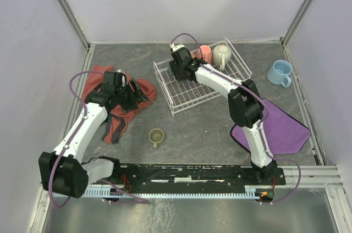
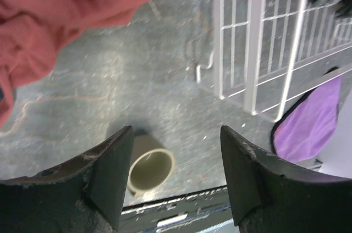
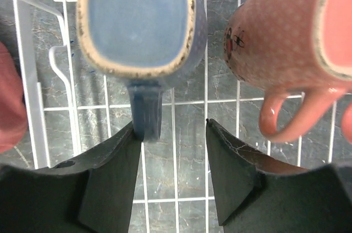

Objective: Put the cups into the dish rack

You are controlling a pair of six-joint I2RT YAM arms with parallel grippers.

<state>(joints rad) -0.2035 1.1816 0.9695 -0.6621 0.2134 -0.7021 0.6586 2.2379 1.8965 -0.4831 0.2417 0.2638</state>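
At the right end effector: fingers apart, clamped on nothing, poised over the dish rack. Just ahead of it, inside the rack: the small grey-blue mug, upside down, base toward the wrist camera, handle pointing back at the left fingertip. Touching it or only just beside it; cannot tell which. Ahead and to the right, also on the rack wires: the salmon-orange mug, handle turned toward the right finger but apart from it. Further to the right again, in the same rack: the cream mug.

At the left end effector: fingers spread wide, gripping nothing, hovering above the surface. Seen through the gap between its fingers, nearer the left one and low on the bare surface: the olive-green mug, mouth up, untouched, outside the rack. Ahead and to its left: the red cloth. Ahead and to its right: a corner of the rack, then the purple cloth.

Well apart from both, far off to the right of the right end effector: the light blue mug, standing on the surface outside the rack.
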